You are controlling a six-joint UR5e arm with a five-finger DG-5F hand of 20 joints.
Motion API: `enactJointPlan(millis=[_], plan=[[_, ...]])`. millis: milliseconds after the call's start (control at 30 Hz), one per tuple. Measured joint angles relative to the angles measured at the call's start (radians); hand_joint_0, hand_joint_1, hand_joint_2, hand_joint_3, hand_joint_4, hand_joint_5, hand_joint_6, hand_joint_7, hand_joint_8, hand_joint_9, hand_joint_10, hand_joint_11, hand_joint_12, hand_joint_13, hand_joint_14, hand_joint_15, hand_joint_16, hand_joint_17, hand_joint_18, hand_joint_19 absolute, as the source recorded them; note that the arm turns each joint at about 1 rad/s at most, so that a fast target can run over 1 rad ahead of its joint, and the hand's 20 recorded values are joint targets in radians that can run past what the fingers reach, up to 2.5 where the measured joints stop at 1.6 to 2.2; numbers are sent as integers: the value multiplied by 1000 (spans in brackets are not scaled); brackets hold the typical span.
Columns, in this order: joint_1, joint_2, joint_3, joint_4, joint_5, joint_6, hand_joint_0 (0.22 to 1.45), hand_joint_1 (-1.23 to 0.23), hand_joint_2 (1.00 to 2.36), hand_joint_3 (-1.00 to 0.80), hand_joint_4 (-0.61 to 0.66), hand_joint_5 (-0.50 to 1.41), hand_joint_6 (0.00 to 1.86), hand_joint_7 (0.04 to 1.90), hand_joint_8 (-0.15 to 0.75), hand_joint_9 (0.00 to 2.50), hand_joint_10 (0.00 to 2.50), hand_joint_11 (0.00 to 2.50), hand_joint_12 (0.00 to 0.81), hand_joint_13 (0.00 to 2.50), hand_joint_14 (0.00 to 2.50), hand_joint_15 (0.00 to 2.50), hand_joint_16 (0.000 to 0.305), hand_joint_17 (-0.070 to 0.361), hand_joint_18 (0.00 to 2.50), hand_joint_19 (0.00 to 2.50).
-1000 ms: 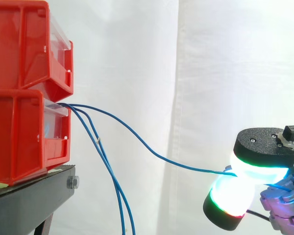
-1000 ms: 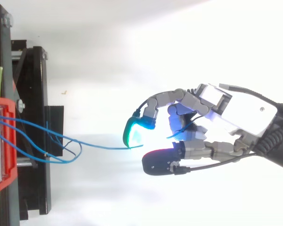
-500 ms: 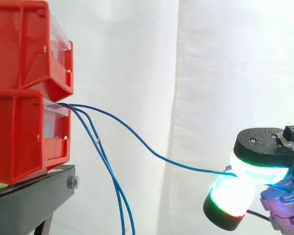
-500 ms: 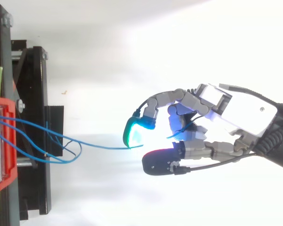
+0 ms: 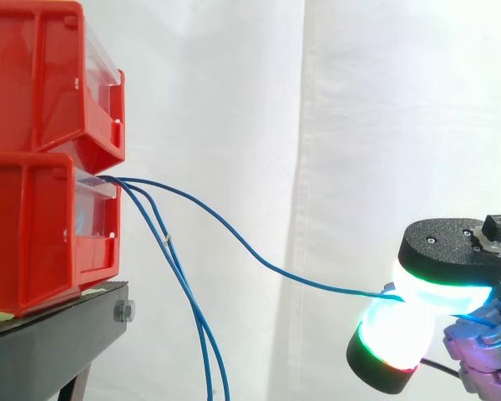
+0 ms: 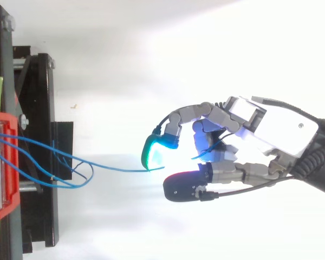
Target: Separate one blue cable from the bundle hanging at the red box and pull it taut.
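One blue cable (image 5: 234, 242) leaves the lower red bin (image 5: 33, 234) and runs right in a sagging curve to my hand (image 6: 260, 130). The hand is shut on it: the cable's end is pinched between a green-glowing fingertip (image 6: 154, 154) and the thumb's dark pad (image 6: 179, 187). A short stub of cable pokes out past the pinch. In the side view the hand (image 5: 484, 351) sits low at the right, well clear of the bins. Two more blue cables (image 5: 192, 309) hang down together from the same bin.
A second red bin (image 5: 42, 75) is stacked on the lower one, both on a black stand (image 5: 50, 342) at the left. A white curtain (image 5: 359, 125) hangs behind. Open space lies between the stand and the hand.
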Motion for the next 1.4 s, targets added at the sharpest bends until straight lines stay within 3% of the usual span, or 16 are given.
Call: enactJointPlan(millis=[1400], plan=[[0, 0, 0, 0, 0, 0, 699, -765, 1022, -153, -30, -209, 883, 1057, 283, 680, 2248, 1317, 338, 653, 2500, 1502, 31, 70, 1179, 1797]])
